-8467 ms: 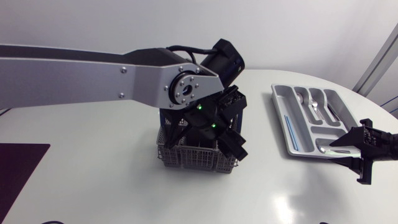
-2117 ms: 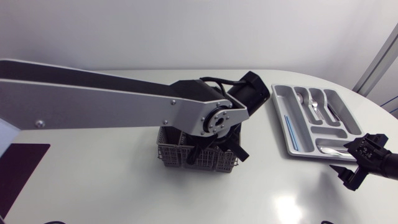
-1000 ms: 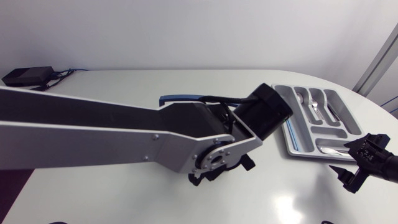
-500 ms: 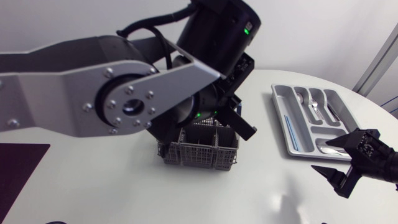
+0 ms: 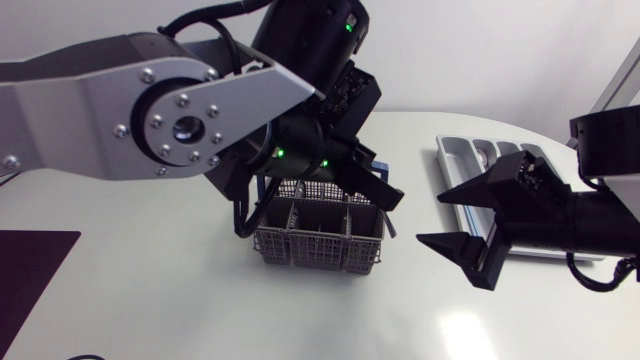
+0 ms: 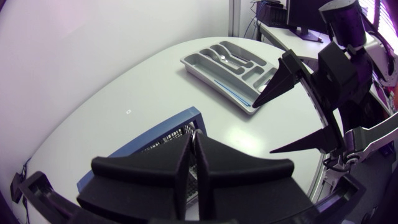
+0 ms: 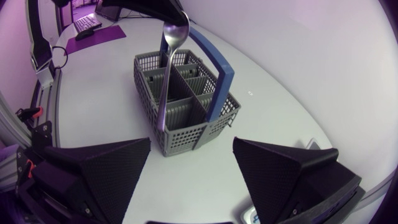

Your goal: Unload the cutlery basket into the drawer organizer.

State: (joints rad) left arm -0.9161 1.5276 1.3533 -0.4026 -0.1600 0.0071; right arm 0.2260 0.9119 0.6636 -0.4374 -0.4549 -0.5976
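Head view: table (image 5: 150,300) biggest. Left arm (image 5: 150,110) comes across it w/ the left gripper (image 5: 385,195) hanging just over the far-side corner of the cutlery basket (image 5: 315,240). Right arm (image 5: 600,215) comes in low from the other side. The right gripper (image 5: 430,218) sits beside the basket, fingers spread wide apart, nothing between them.

Drawer organizer (image 5: 442,150) lies behind the right gripper and is mostly hidden by that arm. From the left gripper it's well apart, past the right gripper. Left wrist view shows this order: left gripper (image 6: 194,146), then the other arm's open fingers, then the organizer (image 6: 200,70).

Smallest: spoon (image 7: 176,34). Left fingers are pinched together on its bowl. Long axis is near vertical, bowl up, handle hanging toward the basket (image 7: 186,102). Can't tell if the handle tip is fully out of its compartment. From the right gripper (image 7: 191,149) the spoon is straight ahead and higher than the finger gap.

Judgement: the next move turns on this line-up. Spoon is upright in the left grip, and the right arm is nearer the organizer w/ jaws facing the handle. So prob a hand-over, or left carries it on past. The spoon needs turning flat to lie along an organizer slot.
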